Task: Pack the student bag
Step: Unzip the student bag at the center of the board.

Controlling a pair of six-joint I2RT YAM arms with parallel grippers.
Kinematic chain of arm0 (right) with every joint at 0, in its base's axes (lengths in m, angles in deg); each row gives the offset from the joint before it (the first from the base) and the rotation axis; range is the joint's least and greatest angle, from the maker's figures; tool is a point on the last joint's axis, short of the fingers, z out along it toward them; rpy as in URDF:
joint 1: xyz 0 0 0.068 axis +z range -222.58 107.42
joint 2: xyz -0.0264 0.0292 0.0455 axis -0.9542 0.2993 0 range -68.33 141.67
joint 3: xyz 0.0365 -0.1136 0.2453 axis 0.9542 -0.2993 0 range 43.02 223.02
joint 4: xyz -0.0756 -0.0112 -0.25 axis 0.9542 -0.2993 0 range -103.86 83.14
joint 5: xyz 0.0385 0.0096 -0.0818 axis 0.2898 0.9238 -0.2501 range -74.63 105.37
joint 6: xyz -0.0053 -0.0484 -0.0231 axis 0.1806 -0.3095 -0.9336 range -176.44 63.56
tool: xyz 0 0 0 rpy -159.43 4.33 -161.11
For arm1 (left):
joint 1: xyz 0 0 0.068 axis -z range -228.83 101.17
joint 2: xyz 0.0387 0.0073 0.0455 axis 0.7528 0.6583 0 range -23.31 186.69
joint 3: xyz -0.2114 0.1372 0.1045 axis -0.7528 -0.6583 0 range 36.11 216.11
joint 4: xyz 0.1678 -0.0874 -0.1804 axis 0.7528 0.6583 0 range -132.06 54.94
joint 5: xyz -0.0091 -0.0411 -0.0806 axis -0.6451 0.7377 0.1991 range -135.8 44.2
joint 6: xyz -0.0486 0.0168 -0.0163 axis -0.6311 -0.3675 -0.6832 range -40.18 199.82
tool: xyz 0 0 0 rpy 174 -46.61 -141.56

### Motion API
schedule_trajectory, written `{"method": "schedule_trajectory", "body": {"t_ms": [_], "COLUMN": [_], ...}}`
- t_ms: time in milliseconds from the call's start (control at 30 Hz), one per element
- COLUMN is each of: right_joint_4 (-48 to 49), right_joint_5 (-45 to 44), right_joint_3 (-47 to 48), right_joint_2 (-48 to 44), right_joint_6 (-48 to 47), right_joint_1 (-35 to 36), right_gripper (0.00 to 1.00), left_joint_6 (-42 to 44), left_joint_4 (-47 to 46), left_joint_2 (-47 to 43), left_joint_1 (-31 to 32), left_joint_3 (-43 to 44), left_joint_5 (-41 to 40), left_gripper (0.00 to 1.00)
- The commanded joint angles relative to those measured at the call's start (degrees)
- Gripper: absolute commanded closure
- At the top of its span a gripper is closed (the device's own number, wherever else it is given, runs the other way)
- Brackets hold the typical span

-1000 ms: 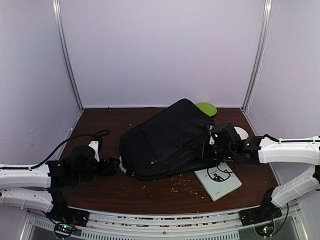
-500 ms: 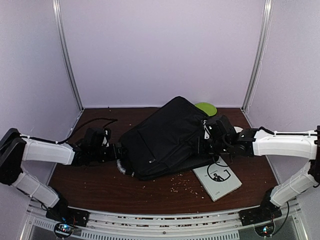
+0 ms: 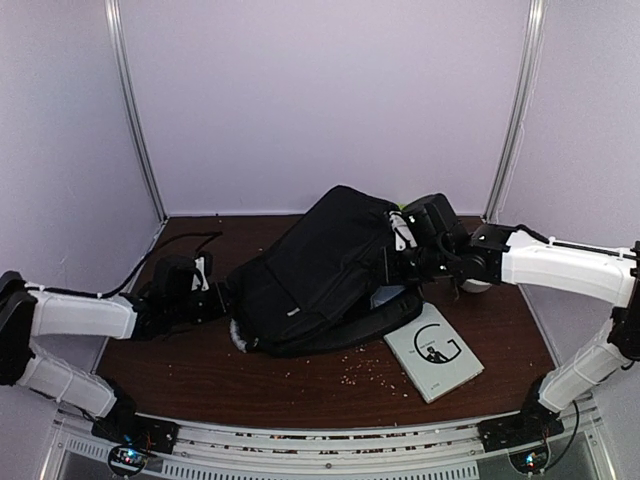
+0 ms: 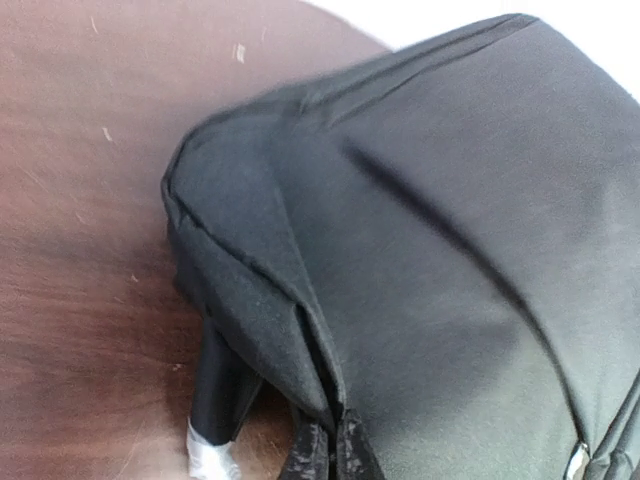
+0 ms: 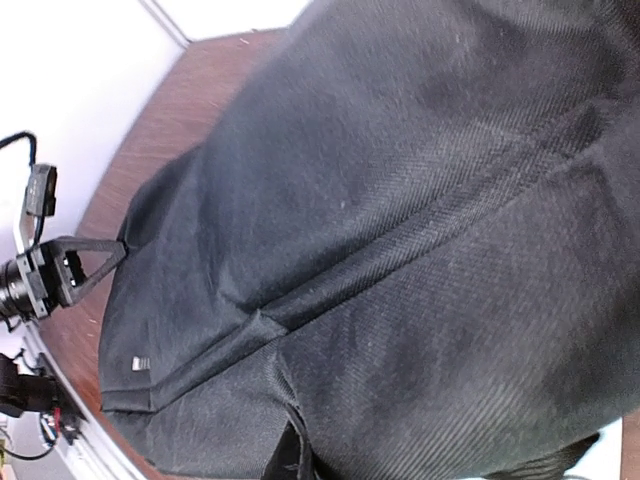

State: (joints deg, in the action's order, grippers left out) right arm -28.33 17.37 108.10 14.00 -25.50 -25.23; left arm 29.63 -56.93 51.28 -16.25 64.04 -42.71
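The student bag (image 3: 315, 270), big, black and soft, lies across the middle of the table with its right end raised off the surface. My left gripper (image 3: 228, 300) is at the bag's lower left corner. In the left wrist view this gripper (image 4: 335, 462) is shut on a fold of the bag's fabric (image 4: 300, 330). My right gripper (image 3: 397, 262) is at the raised right end. In the right wrist view it (image 5: 300, 462) is shut on a pinch of the bag's cloth (image 5: 400, 250), its fingertips mostly buried in the fabric.
A white book (image 3: 435, 352) lies flat just right of the bag's front. Crumbs (image 3: 365, 370) dot the brown table (image 3: 200, 370). A black strap with a white taped end (image 4: 213, 455) hangs by the left corner. A black cable (image 3: 180, 245) runs along the back left.
My left gripper reached the bag's left corner and shut on its fabric. My right arm lifted the bag's right end up and back, and the bag now hides most of the green plate.
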Motion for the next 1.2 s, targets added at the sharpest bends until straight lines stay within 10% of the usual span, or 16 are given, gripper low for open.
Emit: {"method": "schedule_trajectory", "body": {"t_ms": [0, 333, 733, 1067, 1167], "right_joint_4": [0.33, 2.32, -0.84, 14.68, 17.2], "right_joint_5": [-1.44, -1.99, -4.81, -1.12, 0.47], "right_joint_3": [11.03, 23.12, 19.51, -7.84, -8.94], "right_joint_2": [2.78, 19.45, 18.35, -0.55, -0.03], "right_joint_6": [-5.28, 0.26, 7.95, 18.41, 21.21], "right_joint_1": [-0.16, -0.72, -3.36, 2.54, 6.51], "right_gripper": [1.0, 0.99, 0.19, 0.26, 0.3], "left_joint_6": [-0.3, -1.86, -6.23, -4.6, -3.09], "left_joint_4": [2.04, 4.57, -5.85, -3.46, -2.19], "left_joint_2": [-12.95, -17.83, -4.1, -3.69, -5.11], "left_joint_1": [0.62, 6.74, 14.68, 15.54, 15.97], "left_joint_3": [-2.18, -5.46, -3.11, -0.15, 0.09], "left_joint_5": [-5.65, -13.44, -19.74, -20.3, -19.98], "left_gripper": [1.0, 1.0, 1.0, 1.0, 0.71]}}
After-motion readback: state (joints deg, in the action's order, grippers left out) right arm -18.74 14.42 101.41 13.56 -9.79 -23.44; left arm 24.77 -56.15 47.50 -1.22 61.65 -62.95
